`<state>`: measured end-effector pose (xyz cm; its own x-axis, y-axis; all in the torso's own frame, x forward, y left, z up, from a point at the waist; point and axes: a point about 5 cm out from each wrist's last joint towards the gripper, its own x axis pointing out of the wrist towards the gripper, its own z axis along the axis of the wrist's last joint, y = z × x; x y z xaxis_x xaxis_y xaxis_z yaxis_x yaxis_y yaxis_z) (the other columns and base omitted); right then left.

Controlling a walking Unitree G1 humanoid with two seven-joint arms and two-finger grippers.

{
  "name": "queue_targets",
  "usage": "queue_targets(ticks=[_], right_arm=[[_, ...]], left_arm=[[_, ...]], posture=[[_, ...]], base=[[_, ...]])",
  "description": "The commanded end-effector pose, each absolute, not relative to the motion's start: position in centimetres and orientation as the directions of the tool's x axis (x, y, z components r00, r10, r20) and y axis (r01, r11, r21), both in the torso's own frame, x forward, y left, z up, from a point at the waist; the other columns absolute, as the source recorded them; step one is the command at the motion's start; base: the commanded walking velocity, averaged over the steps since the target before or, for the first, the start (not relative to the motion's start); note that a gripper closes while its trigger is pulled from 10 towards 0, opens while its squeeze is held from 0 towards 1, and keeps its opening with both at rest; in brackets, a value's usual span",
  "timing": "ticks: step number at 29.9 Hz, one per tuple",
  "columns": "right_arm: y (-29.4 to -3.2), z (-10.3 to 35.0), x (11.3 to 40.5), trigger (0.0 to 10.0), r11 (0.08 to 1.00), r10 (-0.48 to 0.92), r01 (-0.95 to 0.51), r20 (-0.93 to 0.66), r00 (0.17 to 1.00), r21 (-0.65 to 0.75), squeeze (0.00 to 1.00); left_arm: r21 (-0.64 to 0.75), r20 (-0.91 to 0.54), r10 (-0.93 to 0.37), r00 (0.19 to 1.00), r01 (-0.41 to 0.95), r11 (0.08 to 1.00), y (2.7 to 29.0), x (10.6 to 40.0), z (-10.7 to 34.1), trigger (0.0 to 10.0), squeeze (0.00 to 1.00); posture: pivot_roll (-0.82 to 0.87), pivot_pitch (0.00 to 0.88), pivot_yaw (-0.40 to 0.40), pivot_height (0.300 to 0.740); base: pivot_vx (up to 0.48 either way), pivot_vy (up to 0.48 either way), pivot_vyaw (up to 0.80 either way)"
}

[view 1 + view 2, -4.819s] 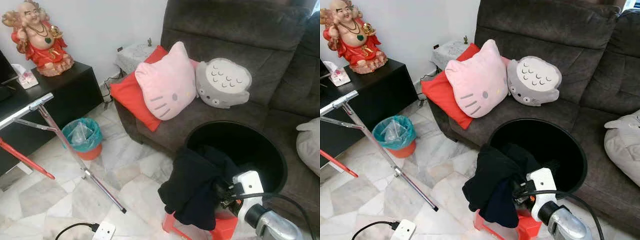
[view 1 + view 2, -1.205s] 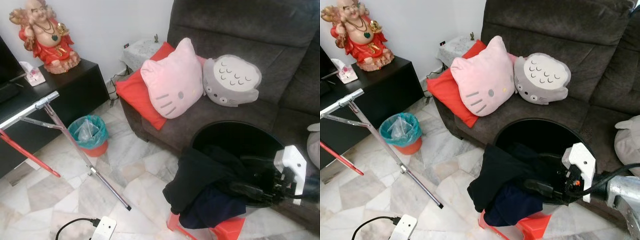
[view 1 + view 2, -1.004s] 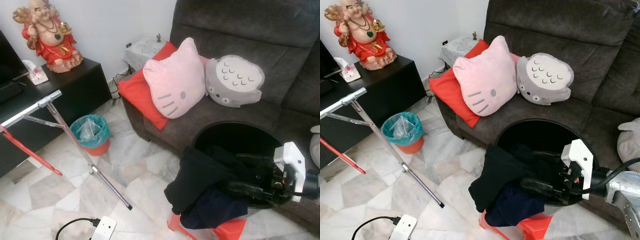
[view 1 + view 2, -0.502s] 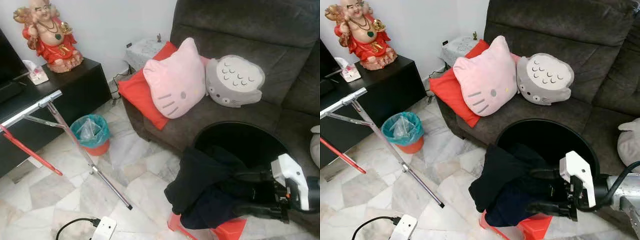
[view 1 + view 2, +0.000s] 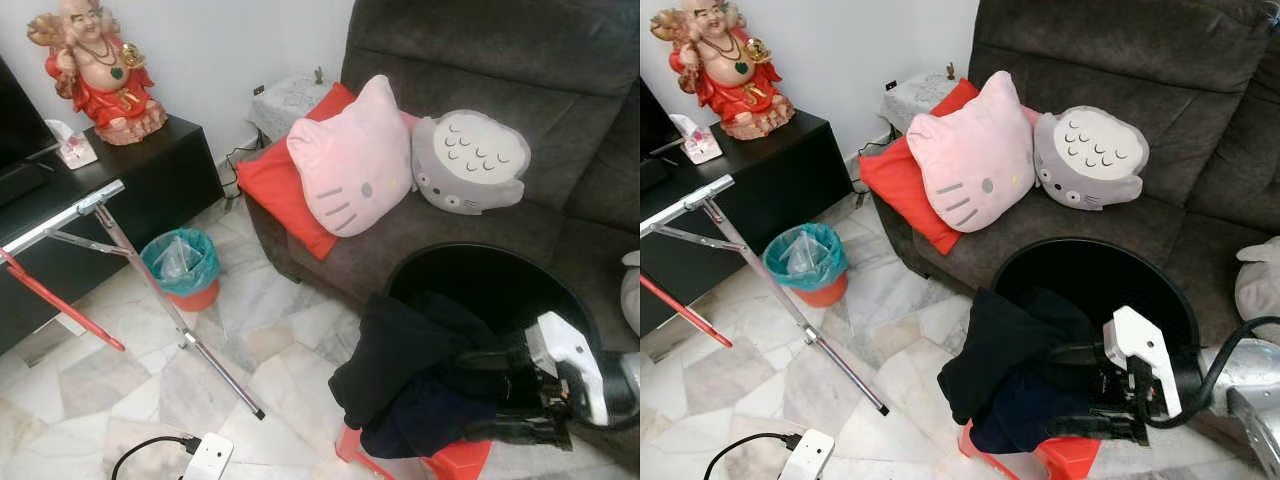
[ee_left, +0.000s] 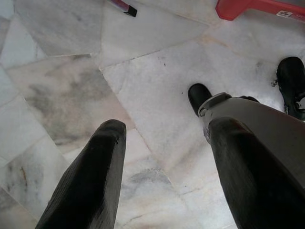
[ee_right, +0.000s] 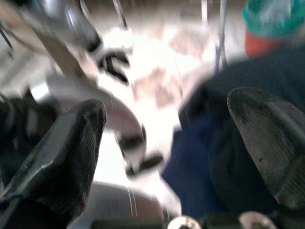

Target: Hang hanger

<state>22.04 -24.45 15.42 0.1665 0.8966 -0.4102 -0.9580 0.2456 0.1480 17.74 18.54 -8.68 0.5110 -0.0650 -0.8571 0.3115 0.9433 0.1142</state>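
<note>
Hanger itself could not be told apart from the heap of dark clothes [image 5: 1005, 350], black over navy, that spilled over the near rim of the round black basket [image 5: 1140, 265] and down onto a red plastic stool [image 5: 1060, 455].

Right tool [image 5: 1080, 390] sat at the heap's right side, fingers spread wide, one above and one below a fold of the dark cloth. Nothing clamped. The right wrist view was blurred; navy cloth lay between the parted fingers.

Left tool [image 6: 162, 162] hung low over the white marble floor [image 6: 71, 95], fingers apart and empty.

Surroundings:
- Basket stood hard against the front of the dark grey fabric sofa [image 5: 1120, 60].
- On the sofa seat, behind the basket: a pink cat-face cushion [image 5: 975, 160] leaning on a flat red cushion [image 5: 895, 175], and a grey round cushion with a stitched face [image 5: 1090, 155] just beside the pink one.
- To the left, a slanted silver metal rack leg [image 5: 790, 310] ran down to the floor, with a red bar [image 5: 685, 310] lower at the frame edge. Floor lay between the leg and the clothes heap.
- A small orange bin with a teal liner [image 5: 805, 262] stood behind the rack leg, near the sofa's corner.
- Black counter [image 5: 760, 170] along the wall carried a red-robed laughing figurine [image 5: 725, 65] and a tissue box [image 5: 695, 142].
- White part of the left tool, with a black cable [image 5: 805, 455], hung above the floor by the rack leg's foot.
</note>
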Motion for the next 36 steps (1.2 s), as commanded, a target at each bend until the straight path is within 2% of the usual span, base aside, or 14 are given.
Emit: queue_targets(ticks=[1, 3, 6, 11, 17, 24, 30, 36], right_arm=[[-24.0, 16.3, 22.2, 10.0, 0.215, 0.909, -0.968, -0.388, 0.151, 0.127, 0.0], [-24.0, 16.0, 22.0, 10.0, 0.204, 0.897, -0.971, -0.421, 0.134, 0.126, 0.0], [-25.0, 14.7, 22.2, 10.0, 0.266, 0.82, -0.959, -0.545, 0.173, 0.096, 0.0], [-26.1, 13.9, 22.3, 10.0, 0.315, 0.73, -0.948, -0.651, 0.207, 0.051, 0.0], [-26.3, 13.8, 22.3, 10.0, 0.376, 0.669, -0.926, -0.7, 0.25, 0.029, 0.0], [-26.9, 13.9, 22.6, 10.0, 0.43, 0.616, -0.901, -0.713, 0.334, -0.05, 0.0], [-26.5, 16.2, 23.8, 10.0, 0.467, 0.667, -0.874, -0.594, 0.45, -0.137, 0.0], [-26.4, 17.8, 24.3, 10.0, 0.496, 0.683, -0.848, -0.519, 0.514, -0.187, 0.0]], left_arm=[[0.115, -0.865, -0.054, 0.499, 0.301, 0.947, 18.8, 17.5, -8.8, 10.0, 0.0], [0.115, -0.865, -0.054, 0.499, 0.302, 0.946, 18.8, 17.5, -8.8, 10.0, 0.0], [0.113, -0.866, -0.057, 0.496, 0.306, 0.945, 18.8, 17.4, -8.8, 10.0, 0.0], [0.112, -0.868, -0.058, 0.494, 0.307, 0.945, 18.8, 17.3, -8.9, 10.0, 0.0], [0.112, -0.868, -0.057, 0.493, 0.306, 0.945, 18.8, 17.2, -8.9, 10.0, 0.0], [0.111, -0.871, -0.057, 0.488, 0.31, 0.944, 18.7, 17.1, -9.0, 10.0, 0.0], [0.11, -0.87, -0.058, 0.49, 0.307, 0.945, 18.7, 17.1, -9.0, 10.0, 0.0], [0.109, -0.87, -0.059, 0.49, 0.307, 0.945, 18.7, 17.1, -9.0, 10.0, 0.0]], posture=[[-0.15, 0.023, 0.11, 0.74], [-0.15, 0.023, 0.11, 0.74], [-0.16, 0.019, 0.112, 0.74], [-0.16, 0.017, 0.111, 0.74], [-0.16, 0.018, 0.111, 0.74], [-0.16, 0.02, 0.112, 0.74], [-0.16, 0.021, 0.112, 0.74], [-0.16, 0.022, 0.112, 0.74]], base=[[0.0, 0.0, 0.0], [0.0, 0.0, 0.0], [0.0, 0.0, 0.0], [0.0, 0.0, 0.0], [0.0, 0.0, 0.0], [0.0, 0.0, 0.0], [0.0, 0.0, 0.0], [0.0, 0.0, 0.0]])
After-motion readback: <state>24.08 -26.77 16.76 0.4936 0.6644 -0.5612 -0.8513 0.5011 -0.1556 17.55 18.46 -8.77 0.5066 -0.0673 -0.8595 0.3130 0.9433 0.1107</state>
